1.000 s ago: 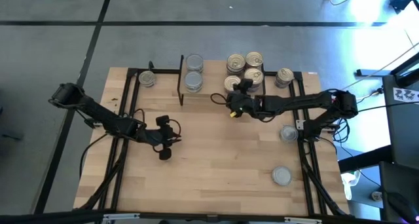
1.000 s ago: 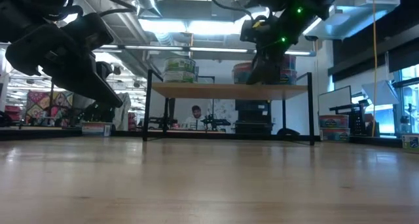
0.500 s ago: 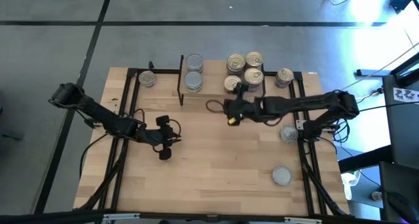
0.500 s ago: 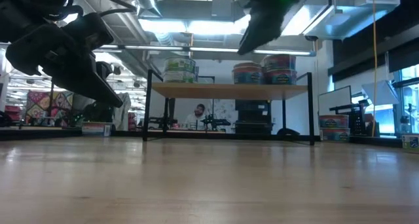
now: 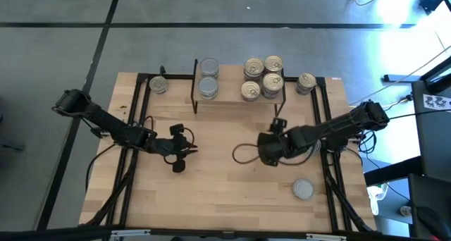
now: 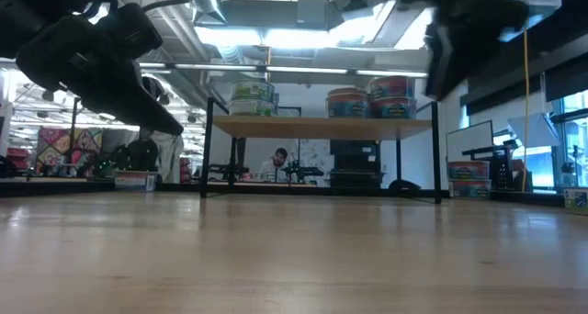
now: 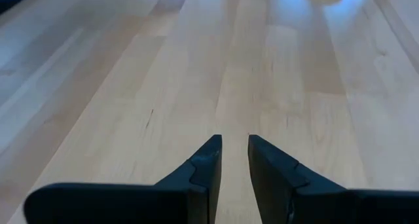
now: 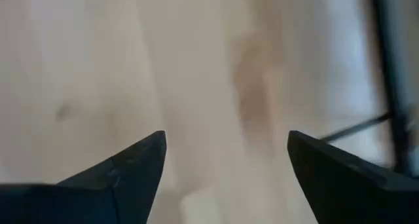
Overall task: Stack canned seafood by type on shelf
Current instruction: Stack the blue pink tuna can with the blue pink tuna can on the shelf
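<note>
1. The right gripper (image 5: 268, 151) is hovering over bare table (image 5: 225, 192) in the middle-right; its fingers (image 8: 134, 168) are standing wide apart, released, with nothing between them.
2. The left gripper (image 5: 176, 160) is waiting over the table's left-centre; its fingers (image 7: 203, 168) are sitting nearly together with only a slim gap, clasping nothing.
3. The shelf (image 5: 236, 96) is standing at the far edge; grey-lidded tins (image 5: 208, 77) are sitting on its left end, gold-lidded tins (image 5: 262, 76) on its right, apparently stacked two high.
4. Loose tins are lying on the table: one (image 5: 158, 84) left of the shelf, one (image 5: 306, 82) right of it, one (image 5: 304, 189) near the right front.
</note>
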You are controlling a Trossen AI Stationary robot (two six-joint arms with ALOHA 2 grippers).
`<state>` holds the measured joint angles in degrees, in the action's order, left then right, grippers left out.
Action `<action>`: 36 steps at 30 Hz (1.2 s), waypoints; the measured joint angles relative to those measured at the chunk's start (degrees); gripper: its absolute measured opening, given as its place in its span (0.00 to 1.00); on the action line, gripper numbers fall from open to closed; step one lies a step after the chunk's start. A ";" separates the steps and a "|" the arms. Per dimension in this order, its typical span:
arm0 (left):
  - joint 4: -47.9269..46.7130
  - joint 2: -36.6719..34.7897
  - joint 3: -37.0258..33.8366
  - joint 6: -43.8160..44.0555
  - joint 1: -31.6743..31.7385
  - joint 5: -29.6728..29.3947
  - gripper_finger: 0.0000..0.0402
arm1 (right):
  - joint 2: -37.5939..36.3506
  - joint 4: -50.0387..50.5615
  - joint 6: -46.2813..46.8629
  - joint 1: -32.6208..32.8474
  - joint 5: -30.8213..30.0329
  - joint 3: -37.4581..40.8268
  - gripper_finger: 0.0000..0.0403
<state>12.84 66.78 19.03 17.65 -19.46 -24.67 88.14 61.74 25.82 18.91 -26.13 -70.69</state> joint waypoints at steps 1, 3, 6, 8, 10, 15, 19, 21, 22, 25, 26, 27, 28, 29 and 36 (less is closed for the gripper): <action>0.29 0.00 0.00 0.00 0.00 0.00 0.18 | 0.00 0.64 1.55 0.62 1.21 0.87 0.79; 0.67 0.00 0.00 0.02 0.00 0.00 0.18 | 0.02 2.04 4.40 1.73 3.42 2.44 0.79; 1.27 0.00 0.00 0.34 0.00 -0.01 0.18 | 0.00 3.71 8.57 3.12 3.80 4.76 0.78; 1.83 0.00 0.00 0.46 0.00 0.00 0.18 | 0.02 5.88 11.69 3.67 2.75 6.18 0.76; 2.15 0.00 0.00 0.48 0.00 0.00 0.18 | 0.01 9.05 15.56 3.65 1.24 7.58 0.72; 2.84 0.00 0.00 0.52 0.00 -0.01 0.18 | -0.05 15.61 22.39 2.49 -1.73 10.76 0.61; 2.83 0.00 0.00 0.57 0.00 0.00 0.18 | -0.90 14.96 21.63 1.21 -2.84 11.45 0.53; 2.79 0.00 0.00 0.59 0.00 0.00 0.18 | -1.16 11.60 18.55 1.21 -3.13 11.45 0.51; 2.62 0.00 0.00 0.59 0.00 0.00 0.18 | -1.24 9.31 16.89 1.21 -3.38 11.45 0.50; 2.62 0.00 0.00 0.61 0.00 0.00 0.18 | -1.29 1.86 11.60 1.32 -3.88 11.45 0.48; 2.78 0.00 0.00 0.66 0.00 0.00 0.18 | -1.29 -0.80 9.95 1.32 -3.91 11.45 0.48; 2.89 0.00 0.00 0.85 0.00 0.00 0.18 | -1.29 -3.75 8.43 1.32 -3.89 11.45 0.48; 2.90 0.00 0.00 0.87 0.16 0.00 0.18 | -1.29 -6.75 6.96 1.32 -3.89 11.45 0.48; 2.95 0.00 0.00 0.68 0.56 0.02 0.18 | -1.29 -9.84 5.59 1.32 -3.89 11.45 0.48; -4.83 0.00 2.64 -1.62 7.78 0.02 0.32 | -1.31 -29.30 -3.59 1.32 -3.91 13.97 0.48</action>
<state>8.01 66.78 21.67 16.03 -11.69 -24.64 86.83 32.44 22.23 20.23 -30.04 -56.72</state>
